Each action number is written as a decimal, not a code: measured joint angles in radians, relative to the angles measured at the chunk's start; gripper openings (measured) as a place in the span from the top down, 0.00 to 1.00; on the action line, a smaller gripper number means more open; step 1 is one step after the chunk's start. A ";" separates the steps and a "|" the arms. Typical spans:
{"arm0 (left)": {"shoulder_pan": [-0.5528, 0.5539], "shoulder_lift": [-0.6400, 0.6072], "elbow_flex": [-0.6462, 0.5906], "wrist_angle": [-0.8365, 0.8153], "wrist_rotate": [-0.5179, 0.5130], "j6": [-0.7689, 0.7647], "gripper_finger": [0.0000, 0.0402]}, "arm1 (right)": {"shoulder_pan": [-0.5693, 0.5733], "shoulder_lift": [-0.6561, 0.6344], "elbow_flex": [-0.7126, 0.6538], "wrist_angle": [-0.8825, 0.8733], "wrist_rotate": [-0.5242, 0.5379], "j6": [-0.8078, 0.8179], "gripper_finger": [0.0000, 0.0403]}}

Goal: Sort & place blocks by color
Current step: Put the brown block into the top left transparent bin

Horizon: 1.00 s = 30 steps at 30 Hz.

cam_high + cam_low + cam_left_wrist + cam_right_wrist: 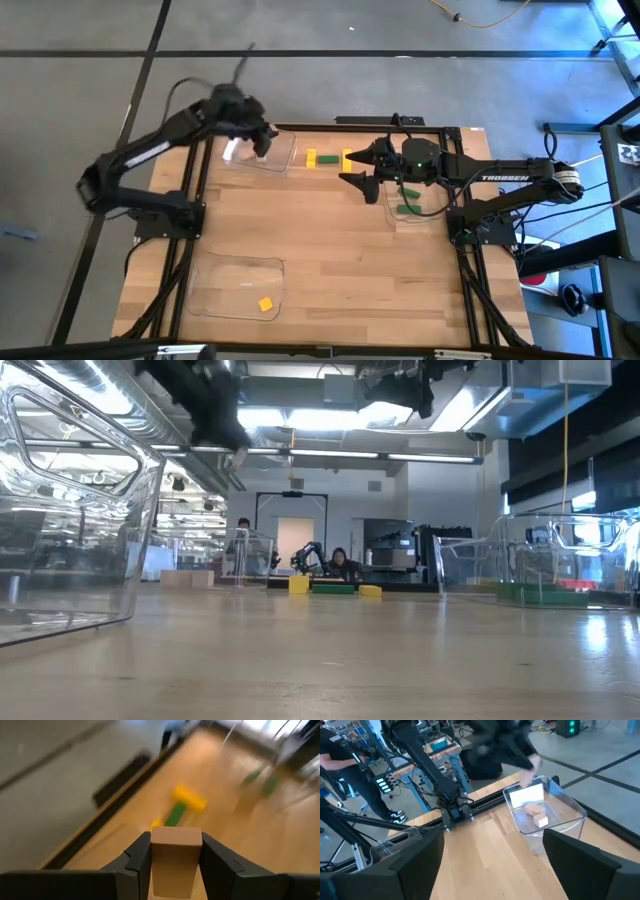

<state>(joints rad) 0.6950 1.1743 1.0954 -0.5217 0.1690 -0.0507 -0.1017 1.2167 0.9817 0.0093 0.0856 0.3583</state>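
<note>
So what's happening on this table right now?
Two robot arms are sorting small wooden blocks into clear plastic trays by colour. The left gripper holds a plain tan wooden block above the far-left clear tray, which already holds tan pieces. The right gripper hangs open near the yellow and green blocks still loose at the table's far edge. One yellow block lies in the near tray; green blocks lie in the right tray.

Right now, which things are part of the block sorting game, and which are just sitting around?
Part of the job:
- tan block held in the left gripper
- yellow block in the near tray
- green blocks in the right tray
- tan blocks in the far tray
- loose blocks on the table

Just around:
- people in the room
- cable on the floor
</note>
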 joint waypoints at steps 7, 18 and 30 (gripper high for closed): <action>0.050 0.243 0.036 -0.153 -0.036 -0.001 0.70 | 0.000 0.000 0.000 -0.020 0.001 0.004 0.16; 0.053 0.398 -0.017 -0.123 -0.242 -0.221 0.70 | 0.000 0.000 0.000 -0.034 0.003 0.007 0.16; 0.057 0.429 -0.125 -0.048 -0.216 -0.309 0.70 | 0.000 0.000 0.000 -0.034 0.026 0.006 0.16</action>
<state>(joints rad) 0.7525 1.6035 0.9704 -0.5701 -0.0475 -0.3600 -0.1013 1.2167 0.9813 -0.0244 0.1120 0.3645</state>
